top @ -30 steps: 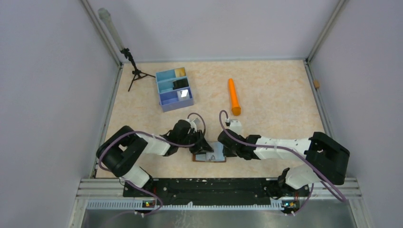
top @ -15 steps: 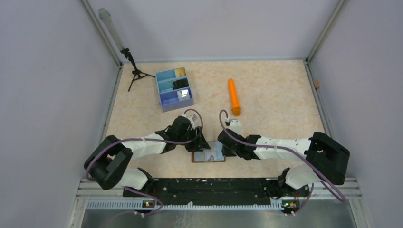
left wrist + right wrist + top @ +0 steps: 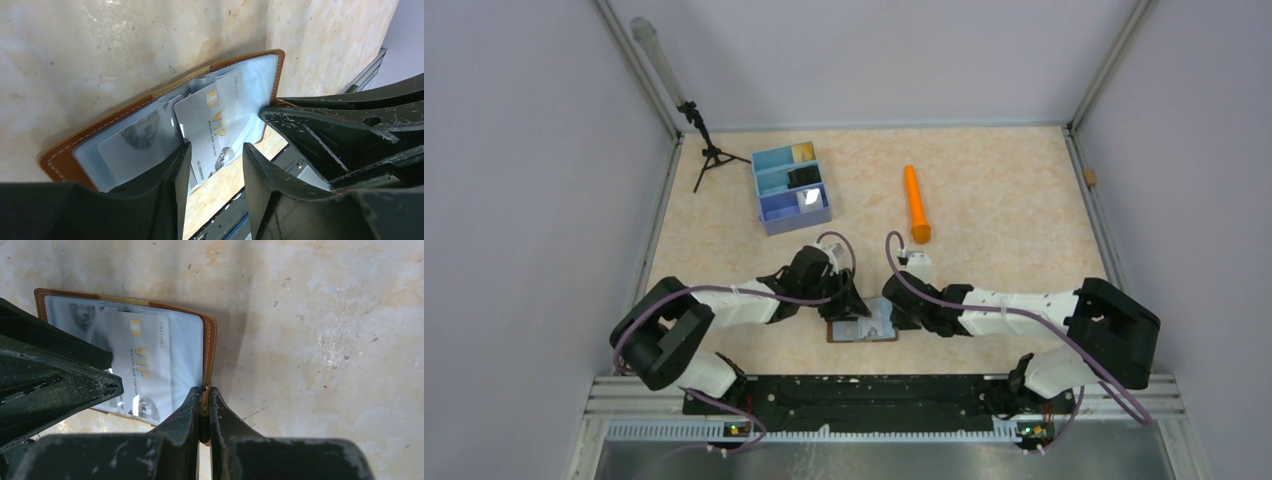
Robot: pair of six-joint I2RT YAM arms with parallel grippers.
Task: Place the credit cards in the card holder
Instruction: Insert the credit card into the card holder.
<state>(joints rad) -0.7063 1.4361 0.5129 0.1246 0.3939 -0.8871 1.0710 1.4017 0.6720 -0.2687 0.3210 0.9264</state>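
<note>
The brown card holder [image 3: 864,326] lies open on the table near the front edge, its clear sleeves facing up. A silvery credit card [image 3: 220,125] printed "VIP" sits partly inside a sleeve and sticks out at an angle. My left gripper [image 3: 215,152] stands open just above that card, with its fingers apart and not touching it. My right gripper [image 3: 204,390] is shut on the brown edge of the card holder [image 3: 210,340]. In the top view the left gripper [image 3: 849,305] and the right gripper [image 3: 894,312] flank the holder. Tan-gold [image 3: 803,151], black [image 3: 803,176] and white [image 3: 808,198] cards lie in a blue tray.
The blue three-compartment tray [image 3: 799,220] stands at the back left of the table. An orange cylinder [image 3: 916,204] lies right of it. A small black tripod [image 3: 706,150] stands at the far left corner. Grey walls enclose the table on three sides.
The left arm's elbow has swung outward to the left while its gripper stays at the card holder. The right arm and the holder have not moved.
</note>
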